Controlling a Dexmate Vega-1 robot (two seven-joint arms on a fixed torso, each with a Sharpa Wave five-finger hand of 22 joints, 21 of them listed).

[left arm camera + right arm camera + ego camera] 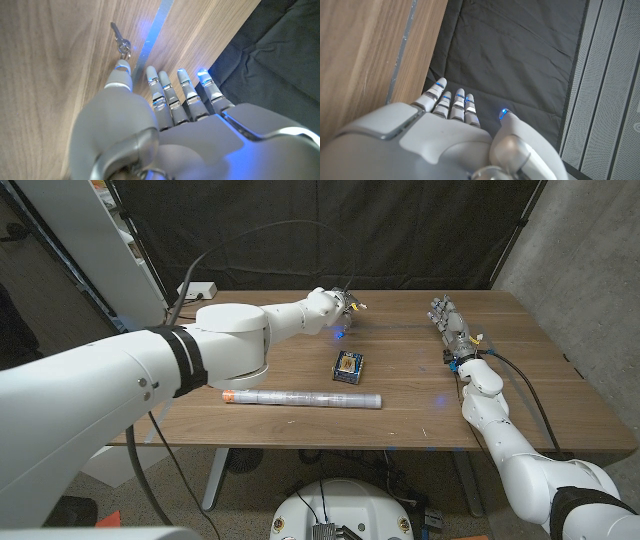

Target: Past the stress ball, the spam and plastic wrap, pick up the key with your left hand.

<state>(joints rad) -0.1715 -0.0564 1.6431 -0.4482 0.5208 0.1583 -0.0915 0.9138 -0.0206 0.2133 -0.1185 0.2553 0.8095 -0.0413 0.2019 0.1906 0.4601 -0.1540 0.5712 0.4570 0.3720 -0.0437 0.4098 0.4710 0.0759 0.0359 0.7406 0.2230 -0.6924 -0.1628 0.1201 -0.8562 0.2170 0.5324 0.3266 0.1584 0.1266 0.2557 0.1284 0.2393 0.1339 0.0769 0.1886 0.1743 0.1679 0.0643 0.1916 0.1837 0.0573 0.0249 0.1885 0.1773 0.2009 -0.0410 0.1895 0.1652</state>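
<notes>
A small metal key (119,41) on a ring lies on the wooden table (250,365) near its far edge. My left hand (340,304) is stretched out over the far middle of the table, fingers partly bent, holding nothing. In the left wrist view the thumb tip of my left hand (165,115) is right beside the key's ring; I cannot tell whether they touch. The blue spam can (348,366) stands mid-table, nearer me than that hand. The plastic wrap roll (305,397) lies lengthwise in front of the can. My right hand (450,326) waits at the far right with straight fingers, holding nothing.
A white power box (197,289) sits at the table's far left corner with a cable. A black curtain (330,230) hangs close behind the far edge. In the right wrist view my right hand's (455,130) fingers point toward that curtain beyond the edge.
</notes>
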